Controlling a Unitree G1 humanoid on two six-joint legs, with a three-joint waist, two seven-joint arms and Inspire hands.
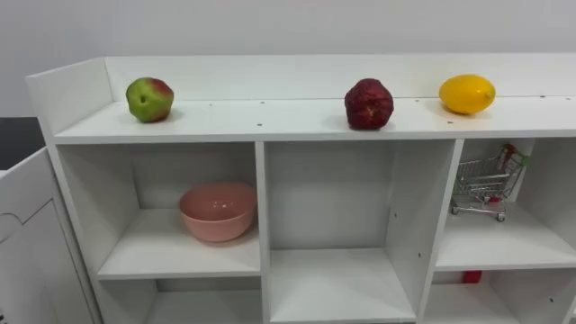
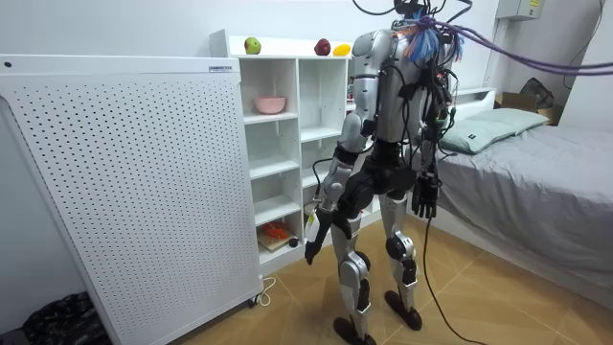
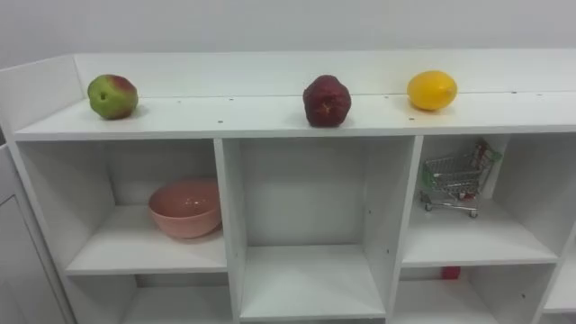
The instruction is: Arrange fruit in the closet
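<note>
Three fruits lie on top of the white closet (image 1: 270,117): a green-red apple (image 1: 149,99) at the left, a dark red fruit (image 1: 368,103) in the middle and a yellow lemon (image 1: 466,94) at the right. A pink bowl (image 1: 217,211) sits in the upper left compartment. In the room view I stand facing the closet (image 2: 287,144), the fruits (image 2: 253,45) at about chest height in front of me. My left hand (image 2: 313,247) hangs low by my thigh and my right hand (image 2: 425,196) hangs at my side, both with relaxed fingers and holding nothing.
A small toy shopping cart (image 1: 487,184) stands in the upper right compartment. A red item (image 1: 472,276) shows in the compartment below it. A white perforated panel (image 2: 134,182) stands at the room view's left, a bed (image 2: 536,182) at its right.
</note>
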